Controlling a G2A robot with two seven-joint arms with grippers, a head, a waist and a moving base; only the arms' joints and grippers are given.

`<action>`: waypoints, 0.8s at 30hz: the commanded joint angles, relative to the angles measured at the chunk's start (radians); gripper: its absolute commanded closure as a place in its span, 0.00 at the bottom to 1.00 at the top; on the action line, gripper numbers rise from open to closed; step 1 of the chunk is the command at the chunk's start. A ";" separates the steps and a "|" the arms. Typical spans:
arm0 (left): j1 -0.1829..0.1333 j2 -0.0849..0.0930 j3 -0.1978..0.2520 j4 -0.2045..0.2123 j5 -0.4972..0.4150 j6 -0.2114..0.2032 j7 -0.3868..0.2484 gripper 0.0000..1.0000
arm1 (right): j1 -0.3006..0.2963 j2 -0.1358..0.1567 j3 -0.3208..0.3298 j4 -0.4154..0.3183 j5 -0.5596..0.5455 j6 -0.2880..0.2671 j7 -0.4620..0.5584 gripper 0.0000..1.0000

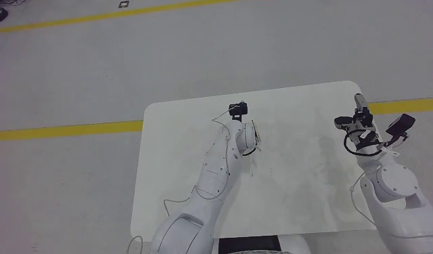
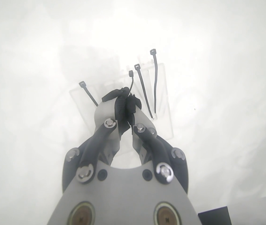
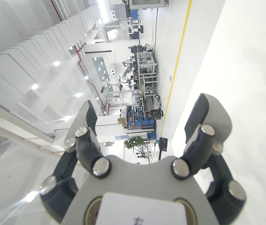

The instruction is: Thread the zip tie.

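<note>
Pinching a black zip tie (image 2: 131, 73) a little way below its square head, the left pincer (image 2: 126, 103) had its dark padded tips pressed together on the strap. The tie's long axis ran on roughly in line with the fingers, bowing slightly, with the head end just beyond the tips. Its lower part was hidden behind the pads, so how it sat in the clear holder (image 2: 164, 83) could not be told. Three more ties (image 2: 144, 92) leaned in that holder just beside the grip, heads out, thin and likely springy. Any lift would probably need to follow the strap's length to clear these neighbours. The holder stood on the white tabletop (image 1: 304, 186). The right pincer (image 3: 146, 101), spread wide and aimed out at the room, hung well apart near the tabletop's edge, so the left arm was much nearer.
</note>
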 commanded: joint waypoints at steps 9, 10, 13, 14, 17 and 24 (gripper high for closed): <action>0.041 0.012 0.024 -0.095 0.016 0.000 -0.034 1.00 | 0.000 0.000 0.000 0.000 0.000 0.000 0.000 0.00; 0.050 0.015 0.028 -0.115 0.017 0.000 -0.041 1.00 | 0.000 0.000 0.000 0.000 0.000 0.000 0.000 0.00; 0.086 0.026 0.046 -0.196 0.026 0.000 -0.065 1.00 | 0.000 0.000 0.000 0.000 0.000 0.000 0.000 0.00; 0.098 0.030 0.053 -0.223 0.028 0.000 -0.072 1.00 | 0.000 0.000 0.000 0.000 0.000 0.000 0.000 0.00; 0.145 0.045 0.078 -0.319 0.041 0.000 -0.097 1.00 | 0.000 0.000 0.000 0.000 0.000 0.000 0.000 0.00; 0.213 0.080 0.142 -0.474 0.067 -0.001 -0.123 1.00 | 0.000 0.000 0.000 0.000 0.000 0.000 0.000 0.00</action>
